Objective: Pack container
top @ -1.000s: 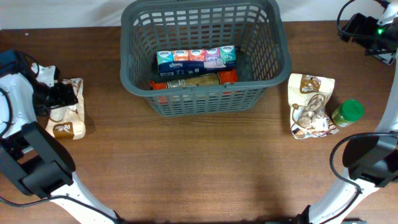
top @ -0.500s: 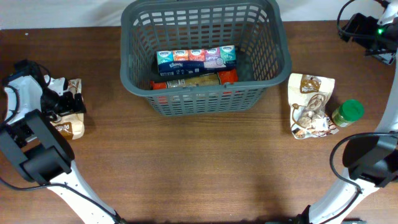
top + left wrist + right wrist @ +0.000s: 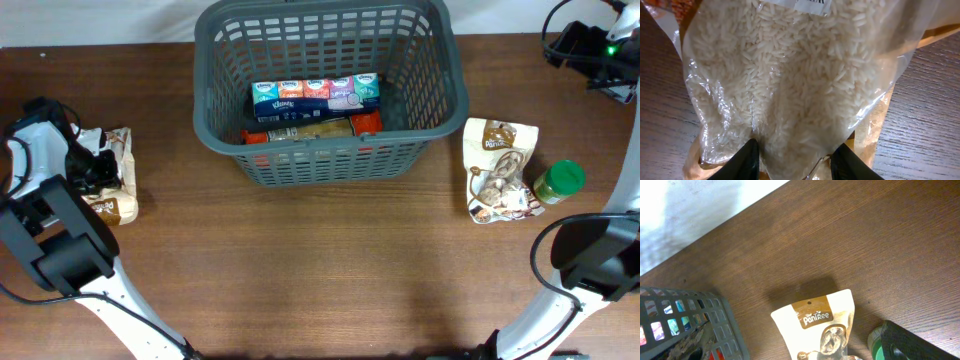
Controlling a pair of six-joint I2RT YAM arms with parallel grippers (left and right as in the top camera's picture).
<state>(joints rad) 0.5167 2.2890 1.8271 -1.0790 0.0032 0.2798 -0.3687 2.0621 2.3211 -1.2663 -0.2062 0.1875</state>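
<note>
Narrowing the left pincer since a second ago, pinching the soft, shifting rice bag at 9 o'clock. Keeping the right pincer spread. Leaving the shopping basket at 12 o'clock: likely stiff, light, best taken by its rim.

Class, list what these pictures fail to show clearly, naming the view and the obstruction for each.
Rice bag label: left wrist, cut by top edge.
Left gripper grip: left wrist, fingertips cut by bottom edge.
Packets low in the basket: overhead, behind its lattice wall.
Green-lidded jar label: overhead, too small; right wrist, cut by bottom edge.
</note>
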